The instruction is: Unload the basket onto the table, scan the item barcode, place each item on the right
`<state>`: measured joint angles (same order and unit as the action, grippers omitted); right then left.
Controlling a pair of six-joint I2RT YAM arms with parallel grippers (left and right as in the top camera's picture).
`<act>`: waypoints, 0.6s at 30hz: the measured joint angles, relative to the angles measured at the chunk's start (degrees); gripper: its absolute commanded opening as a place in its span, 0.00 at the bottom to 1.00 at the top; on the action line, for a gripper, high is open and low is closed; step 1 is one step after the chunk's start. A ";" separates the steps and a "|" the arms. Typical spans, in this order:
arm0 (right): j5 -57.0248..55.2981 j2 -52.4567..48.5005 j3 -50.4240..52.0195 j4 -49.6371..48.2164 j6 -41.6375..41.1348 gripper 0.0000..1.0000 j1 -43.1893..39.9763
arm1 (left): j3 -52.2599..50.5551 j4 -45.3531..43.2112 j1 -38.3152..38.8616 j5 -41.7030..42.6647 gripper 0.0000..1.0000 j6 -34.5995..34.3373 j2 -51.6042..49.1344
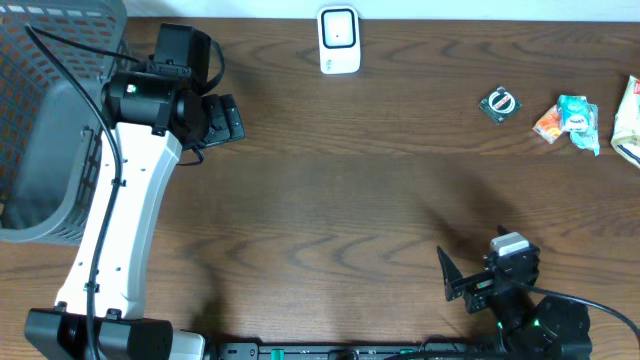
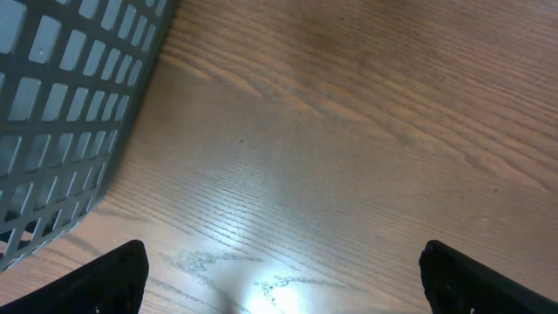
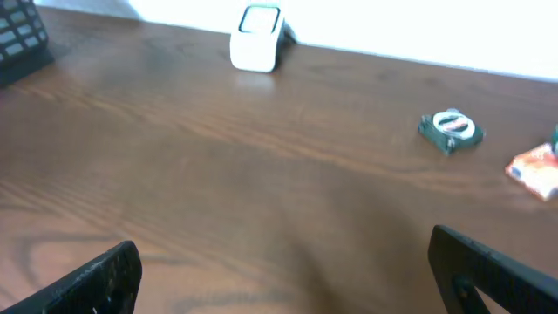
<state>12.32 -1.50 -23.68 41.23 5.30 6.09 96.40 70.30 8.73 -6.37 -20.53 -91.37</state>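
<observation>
A white barcode scanner (image 1: 339,40) stands upright at the table's far edge, also in the right wrist view as the scanner (image 3: 258,37). The items lie at the far right: a small dark green packet (image 1: 499,104), an orange and teal packet (image 1: 567,120) and a pale packet (image 1: 630,115) cut by the frame edge. My left gripper (image 1: 222,118) hangs open beside the basket, with only bare wood between its fingers (image 2: 122,275). My right gripper (image 1: 462,283) is open and empty near the front edge, well short of the green packet (image 3: 451,131).
A grey mesh basket (image 1: 50,120) fills the left end of the table, its wall close to my left gripper (image 2: 283,262). The brown wooden tabletop (image 1: 350,190) stretches between the two arms. The orange packet (image 3: 534,170) shows at the right wrist view's edge.
</observation>
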 measured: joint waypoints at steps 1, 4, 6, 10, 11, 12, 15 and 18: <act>0.24 0.42 0.87 -1.09 0.39 0.99 -0.24 | 0.00 0.00 0.00 0.00 0.98 0.00 0.02; 1.01 0.68 4.11 -7.69 1.27 0.99 -1.22 | 0.00 0.02 0.00 0.00 0.98 0.00 0.00; 1.20 0.79 5.99 -12.02 1.49 0.99 -1.62 | 0.00 0.02 0.00 0.00 0.98 -0.02 0.00; 1.25 0.83 9.99 -21.22 1.46 0.99 -1.79 | 0.00 0.02 0.00 -0.02 0.98 0.00 0.00; 1.20 0.81 11.06 -23.54 1.27 0.99 -1.79 | 0.00 -0.02 0.00 -0.02 0.98 0.00 0.02; 1.22 0.81 12.26 -25.79 0.98 0.99 -1.79 | 0.00 0.00 0.00 0.00 0.98 0.00 0.00; 1.18 0.83 15.58 -33.62 -0.07 0.99 -1.79 | 0.00 0.00 0.00 0.00 0.98 0.00 0.00; 0.50 0.83 18.67 -39.78 -1.40 0.99 -1.79 | 0.00 0.00 0.00 0.00 0.98 0.00 0.00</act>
<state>12.82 -0.67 -5.02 1.45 3.90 4.29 96.40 70.30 8.73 -6.37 -20.53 -91.37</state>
